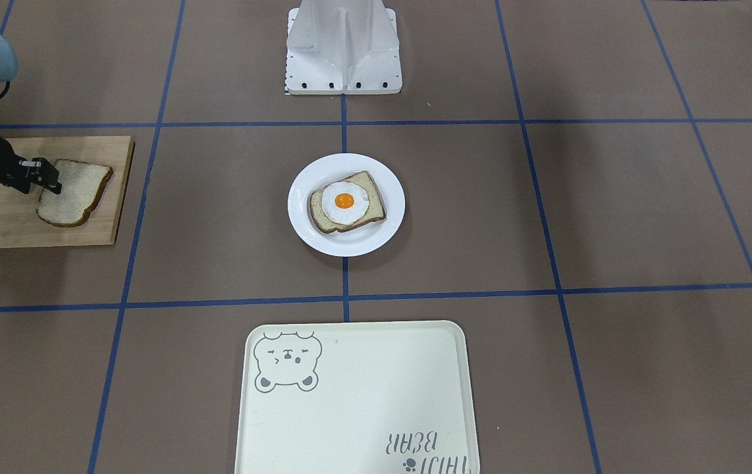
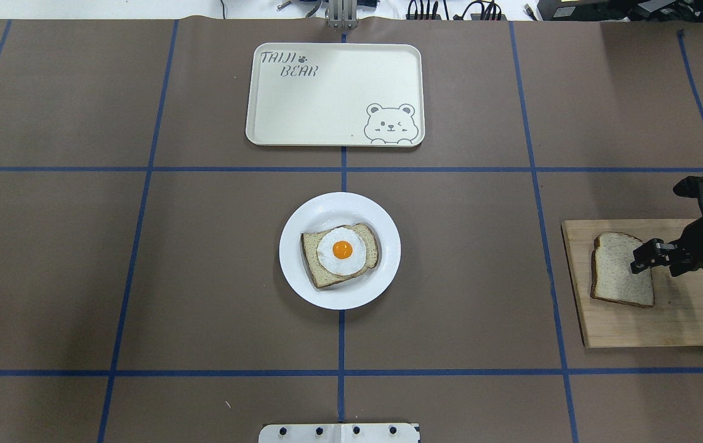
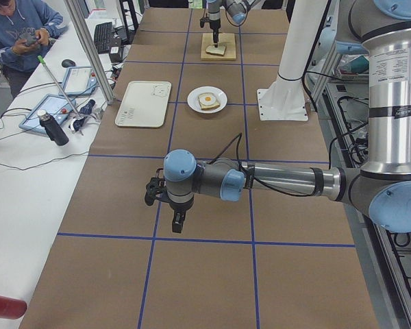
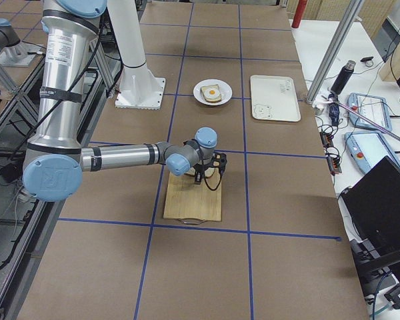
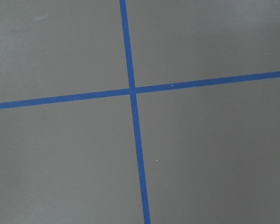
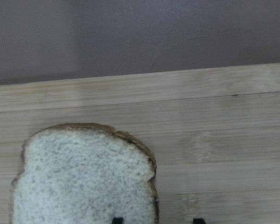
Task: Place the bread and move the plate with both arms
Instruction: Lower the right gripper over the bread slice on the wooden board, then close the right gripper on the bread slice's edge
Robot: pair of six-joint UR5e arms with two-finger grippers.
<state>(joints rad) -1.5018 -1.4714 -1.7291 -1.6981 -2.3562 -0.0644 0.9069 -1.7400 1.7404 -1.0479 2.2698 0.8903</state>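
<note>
Well, the opening step is the one in hand: getting hold of the bread [image 2: 616,274]. The slice lies flat on a wooden board [image 2: 684,320] off at the robot's right end of the counter [image 2: 204,277], well apart from the plate [image 2: 339,206] in the middle. The right tool [image 2: 639,258] hangs low over the edge of the slice nearest its own arm. In its wrist camera the two black tips are spread, one over the crumb and one over bare wood, with the crust running between them. It pinches nothing yet.

The left tool [image 3: 177,221] hovers over bare counter far from everything. It is spread wide open.

Next, I reckon, the right tool has to settle onto that edge and close gently. It would then lift the slice and carry it across to the plate, where a slice with a fried egg [image 2: 342,252] already sits. Only after that does moving the plate with both arms come up, perhaps toward the bear-print tray [image 2: 327,111] beyond it.

The bread itself is pale and finely speckled, with a dark brown crust all round. Its rounded end points away from the robot. It looks soft, so held by one edge it would likely droop.
</note>
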